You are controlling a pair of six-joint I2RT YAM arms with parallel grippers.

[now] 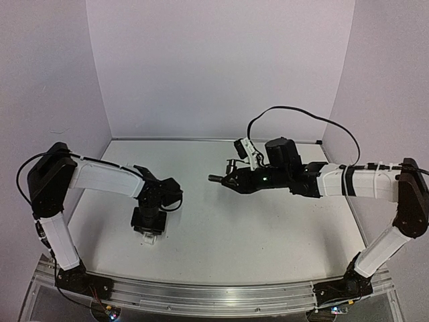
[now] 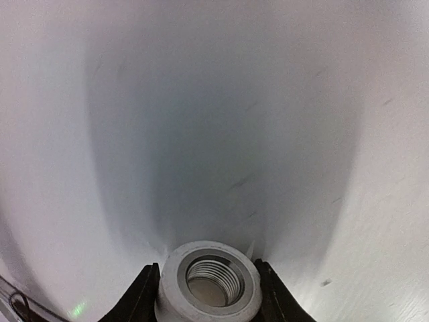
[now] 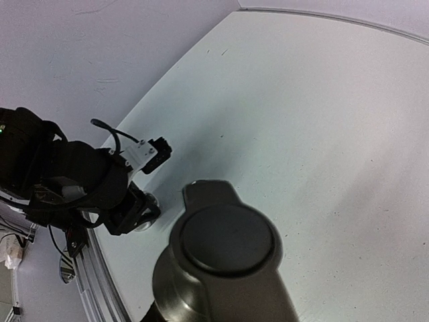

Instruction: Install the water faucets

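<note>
Left fingers [image 2: 142, 295]: two black tips pinch a white fitting [image 2: 210, 280] from either side, touching its outer wall. We note the fitting is a short round collar with a threaded bore, its open mouth facing the wrist camera. Beyond it is only bare white table [image 2: 221, 121], marked with a few faint scuffs.

From overhead, the left gripper [image 1: 149, 227] points straight down, low over the near-left part of the table. We see a speck of white at its tip. We cannot tell whether the fitting touches the surface.

Right side: the right gripper [image 1: 226, 180] carries the tap [image 3: 226, 245]. Its own fingers are hidden behind the tap in the wrist view. Going by the overhead view, where the dark tap end juts out past the gripper tip, we read them as closed on the tap's body.

In the wrist view the tap fills the lower middle. It is dark grey metal with a round flat cap, and a short rounded tab projects from the cap away from the camera. It is held up off the table.

Outward: the right arm reaches level across the middle of the table, its tip aimed toward the left arm [image 3: 67, 178]. The two grippers are well apart, the right one higher and farther back than the left. Pale walls [image 1: 214, 67] close in the table on three sides.
</note>
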